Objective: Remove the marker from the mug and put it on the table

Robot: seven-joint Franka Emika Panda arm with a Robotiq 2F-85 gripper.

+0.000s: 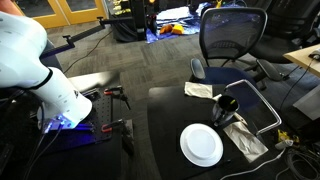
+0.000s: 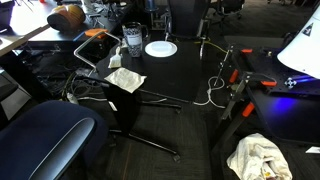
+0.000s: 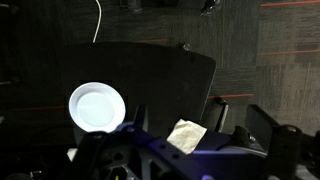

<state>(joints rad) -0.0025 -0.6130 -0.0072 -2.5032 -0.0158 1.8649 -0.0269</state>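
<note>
The black mug stands on the black table beyond the white plate. In an exterior view the mug is at the table's far left. The marker can be made out in the mug in an exterior view. In the wrist view my gripper is open and empty, its two dark fingers spread over the table's edge. It is well away from the mug, which is out of the wrist view. My white arm stays off the table's side.
A white plate lies on the table. A folded napkin and crumpled paper lie near the mug. An office chair stands behind the table. A white cable hangs off the edge.
</note>
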